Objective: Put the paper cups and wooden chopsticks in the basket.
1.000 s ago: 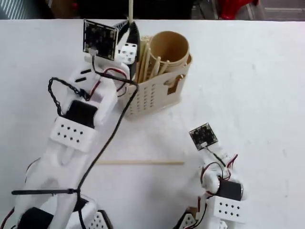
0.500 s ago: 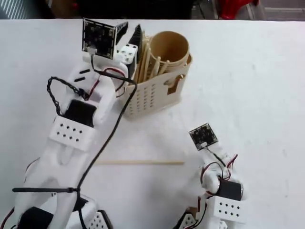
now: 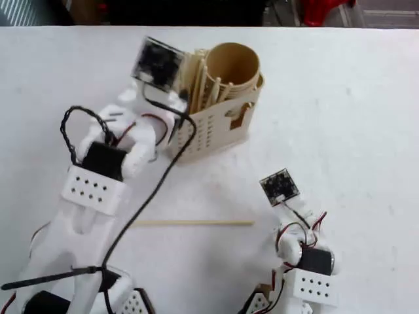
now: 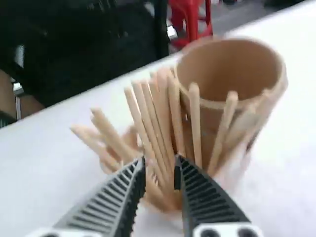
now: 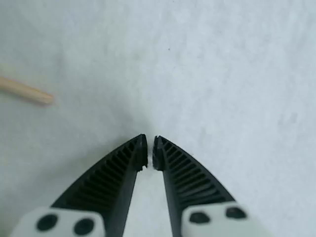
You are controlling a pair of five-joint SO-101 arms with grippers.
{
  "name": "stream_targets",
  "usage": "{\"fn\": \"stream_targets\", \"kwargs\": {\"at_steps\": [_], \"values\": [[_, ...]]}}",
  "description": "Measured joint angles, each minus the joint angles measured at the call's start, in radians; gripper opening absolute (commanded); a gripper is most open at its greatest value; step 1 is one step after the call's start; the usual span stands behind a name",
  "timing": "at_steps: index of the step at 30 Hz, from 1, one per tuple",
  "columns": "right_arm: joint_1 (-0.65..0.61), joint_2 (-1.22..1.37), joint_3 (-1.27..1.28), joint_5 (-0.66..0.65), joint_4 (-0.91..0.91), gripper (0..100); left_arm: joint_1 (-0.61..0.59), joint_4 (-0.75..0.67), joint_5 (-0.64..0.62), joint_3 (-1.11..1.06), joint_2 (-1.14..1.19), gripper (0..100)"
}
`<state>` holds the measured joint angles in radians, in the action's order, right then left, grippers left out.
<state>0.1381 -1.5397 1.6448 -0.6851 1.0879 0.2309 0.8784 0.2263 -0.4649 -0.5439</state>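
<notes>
Looking along the left wrist view, I see the left jaws, black and ribbed, standing slightly apart with nothing gripped. They sit close to the bundle of pale wooden chopsticks (image 4: 153,113) leaning upright in the white perforated basket (image 3: 209,134) beside a smooth tan paper cup (image 4: 232,69). One slim loose chopstick (image 3: 193,223) lies flat on the matte white counter (image 3: 353,131) near the right jaws, whose tips meet on nothing.

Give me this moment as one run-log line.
left gripper: open at basket | right gripper: shut over table | paper cup: in basket | loose chopstick: on table
</notes>
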Motion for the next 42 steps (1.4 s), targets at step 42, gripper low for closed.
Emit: {"fn": "stream_targets", "kwargs": {"at_steps": [42], "values": [[0.000, 0.000, 0.000, 0.000, -0.002, 3.9, 0.029, 0.569, 0.350, 0.872, 0.419, 12]]}}
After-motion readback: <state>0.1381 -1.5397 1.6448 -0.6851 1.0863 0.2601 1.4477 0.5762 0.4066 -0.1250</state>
